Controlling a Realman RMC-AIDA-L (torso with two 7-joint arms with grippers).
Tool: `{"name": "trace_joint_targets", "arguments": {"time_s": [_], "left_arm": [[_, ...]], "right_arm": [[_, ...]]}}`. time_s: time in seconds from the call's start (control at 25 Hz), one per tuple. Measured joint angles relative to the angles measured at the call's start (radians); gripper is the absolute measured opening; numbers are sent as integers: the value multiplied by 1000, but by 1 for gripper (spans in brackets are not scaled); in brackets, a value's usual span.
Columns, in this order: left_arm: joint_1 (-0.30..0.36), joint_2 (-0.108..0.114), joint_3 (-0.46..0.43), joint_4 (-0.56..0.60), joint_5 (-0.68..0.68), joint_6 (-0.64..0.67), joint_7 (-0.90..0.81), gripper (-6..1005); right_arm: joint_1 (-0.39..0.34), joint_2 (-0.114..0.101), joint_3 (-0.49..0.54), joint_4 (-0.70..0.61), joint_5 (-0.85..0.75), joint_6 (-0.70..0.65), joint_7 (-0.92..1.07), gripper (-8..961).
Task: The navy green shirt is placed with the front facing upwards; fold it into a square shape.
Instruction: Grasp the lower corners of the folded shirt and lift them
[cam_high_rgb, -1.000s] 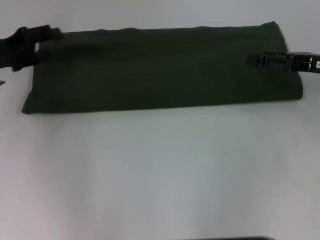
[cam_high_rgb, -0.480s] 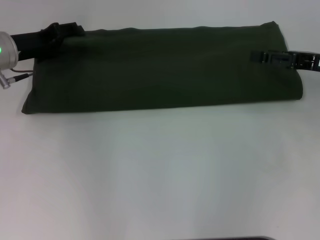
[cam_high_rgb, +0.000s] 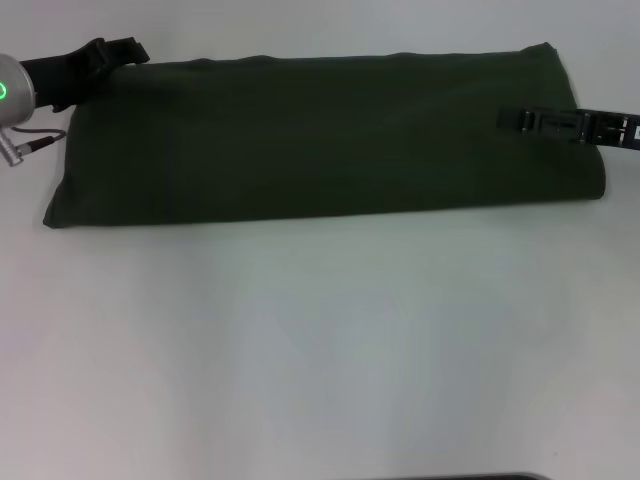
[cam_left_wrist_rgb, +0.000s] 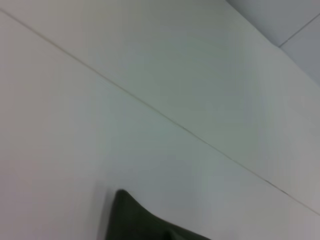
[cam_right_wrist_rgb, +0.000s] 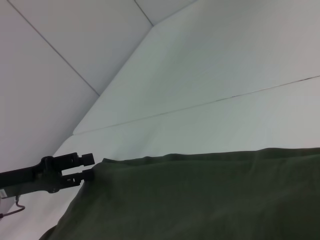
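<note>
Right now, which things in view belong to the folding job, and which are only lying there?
Belong to the job:
- navy green shirt, folded into a long band
- left gripper at the shirt's far left corner
- right gripper over the shirt's right end

Only there:
- white table; nothing else lies on it

Left gripper (cam_high_rgb: 128, 50) far left; right gripper (cam_high_rgb: 512, 118) far right

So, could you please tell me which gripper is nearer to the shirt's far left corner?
The left. The left gripper sits right at that corner of the dark olive-green folded cotton shirt; the right gripper reaches in over the opposite, right end.
</note>
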Motion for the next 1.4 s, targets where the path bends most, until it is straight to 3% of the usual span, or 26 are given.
{"name": "trace_joint_targets", "arguments": {"time_s": [0.32,0.56,0.72,0.96,1.08,1.24,1.4], "left_arm": [[-9,1,33,-4,35,-38,-25,704],[68,15,17,-177,24,169,-84,704],[105,56,-46,-257,24,397,-100,704],[120,171,-89,-226,40,661,-101,704],[133,202,-89,-219,70,708,-104,704],[148,212,-91,-209,136,739,-117,704],[164,193,-92,-209,150,707,-119,703]], "right_arm": [[6,-3,-4,5,-1,1,3,928],[6,-25,-12,-1,-7,-7,26,928],[16,-59,-14,-12,-52,-23,70,927],[43,-107,-9,-85,-234,-76,171,927],[41,-117,2,-145,-249,-123,201,927],[41,-121,42,-188,-246,-193,225,927],[44,-121,54,-191,-250,-214,230,927]]}}
